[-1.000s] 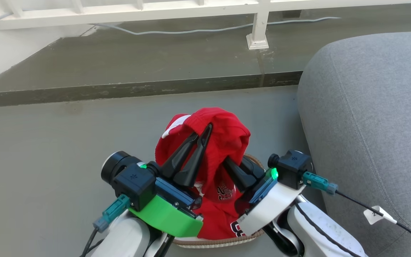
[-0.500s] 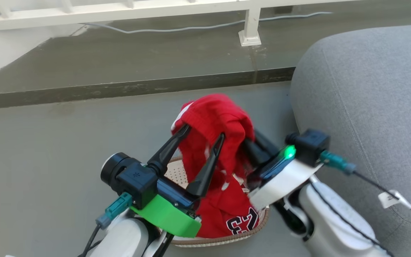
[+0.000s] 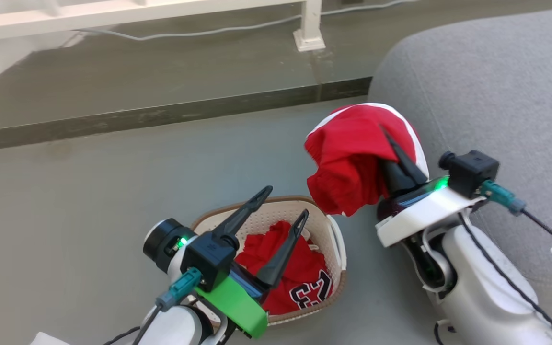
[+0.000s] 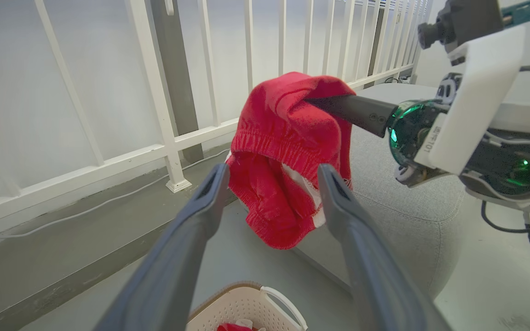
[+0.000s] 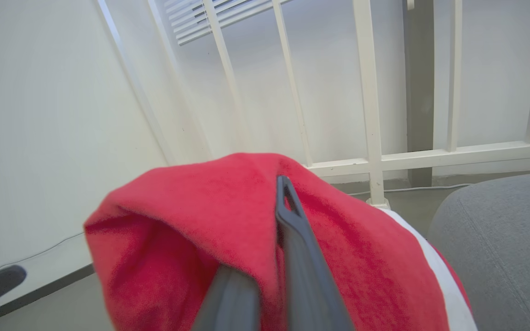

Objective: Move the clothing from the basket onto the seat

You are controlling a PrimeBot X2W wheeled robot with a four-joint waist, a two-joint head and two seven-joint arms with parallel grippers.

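White railing point(image 3: 113, 14) along the back, a grey cable point(image 3: 209, 32) trailing at its foot, then a dark step point(image 3: 161, 115) down to the floor point(image 3: 65, 201). The basket point(image 3: 327, 225) sits on that floor, a jersey point(image 3: 304, 287) with black-and-white numerals inside. The seat point(image 3: 496, 86) bulks up on the right, its rounded edge closest to the action. The right gripper point(image 3: 385, 133) is up beside that edge, fingers pressed together on a red garment point(image 3: 348, 158) that drapes over them, clear of the basket; whether it touches the seat, can't tell. The right forearm slants up from the lower right. The left gripper point(image 3: 286, 201) hangs over the basket, fingers spread wide, empty, pointing up and right.
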